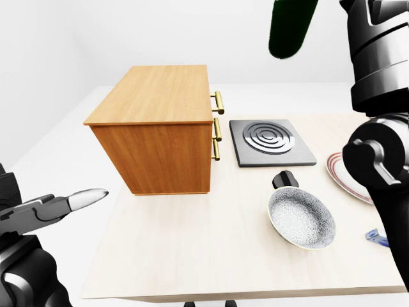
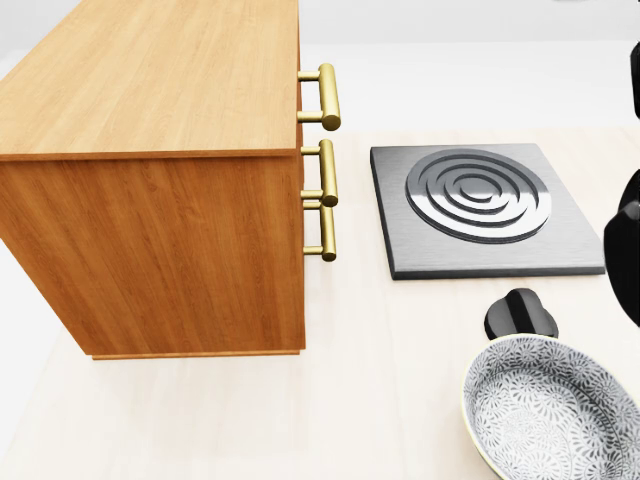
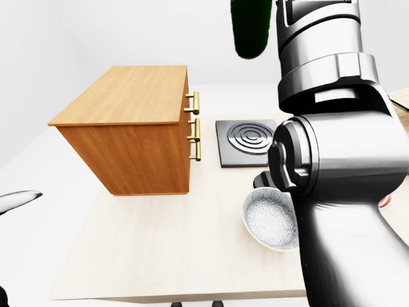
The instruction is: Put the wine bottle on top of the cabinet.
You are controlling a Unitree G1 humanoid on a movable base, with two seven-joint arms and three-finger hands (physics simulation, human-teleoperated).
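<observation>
Left-eye view alone: wine bottle [image 1: 291, 25] high above cabinet [image 1: 156, 128].

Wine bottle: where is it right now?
The wine bottle is raised at the top of the left-eye view, beside the right arm, above the hotplate and right of the cabinet.

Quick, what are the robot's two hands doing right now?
Left hand: open, holding nothing.
Right hand: out of sight above the picture; only its arm and the green bottle show up there.
</observation>
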